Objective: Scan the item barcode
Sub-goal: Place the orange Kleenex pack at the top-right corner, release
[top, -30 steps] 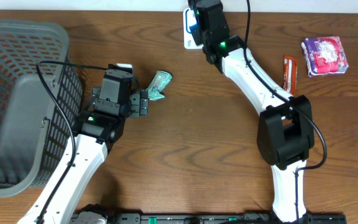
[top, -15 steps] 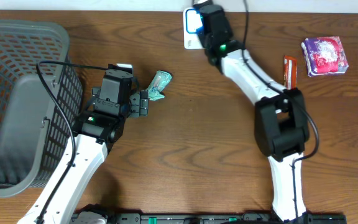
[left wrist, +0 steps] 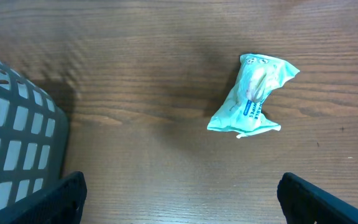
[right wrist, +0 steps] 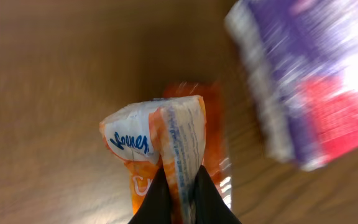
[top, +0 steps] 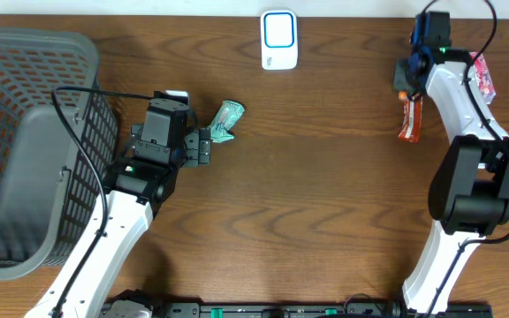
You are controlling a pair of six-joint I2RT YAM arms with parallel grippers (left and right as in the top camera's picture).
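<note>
- The barcode on the orange and white foil snack packet (right wrist: 166, 143) cannot be made out. The right wrist view is smeared by motion, and only part of a blue word on the packet's white end is caught.
- Whether the packet is lifted or is resting on the wooden desk (top: 325, 194) cannot be told from either view.
- The purple and pink plastic pack (right wrist: 303, 81) is seen only as a blur beyond the right jaws and off to their right. From overhead it is almost wholly hidden behind the right arm (top: 456, 93), with only a sliver left at the arm's edge.
- The right jaws are shown closed on the packet's crimped end in the wrist view alone. From overhead that pinch is covered by the wrist.
- From overhead, the long axis of a separate red wrapper on the desk is seen to run from the right jaws toward the robot's side of the desk. This wrapper is slightly tilted, and its far end points away from the jaws.
- The white, blue-rimmed scanner (top: 278, 40) is shown only from overhead, flat on the desk and well apart to the left of the right jaws.
- The left jaws are held wide open, with their tips showing in the bottom corners of the left wrist view.
- A crumpled mint-green wrapper (left wrist: 252, 96) lies on the desk ahead of the left jaws, toward their right side, and is not touched.
- The grey plastic mesh basket (top: 25, 132) is cut off at the overhead frame's left edge. Only one corner of it is caught by the left wrist view.
</note>
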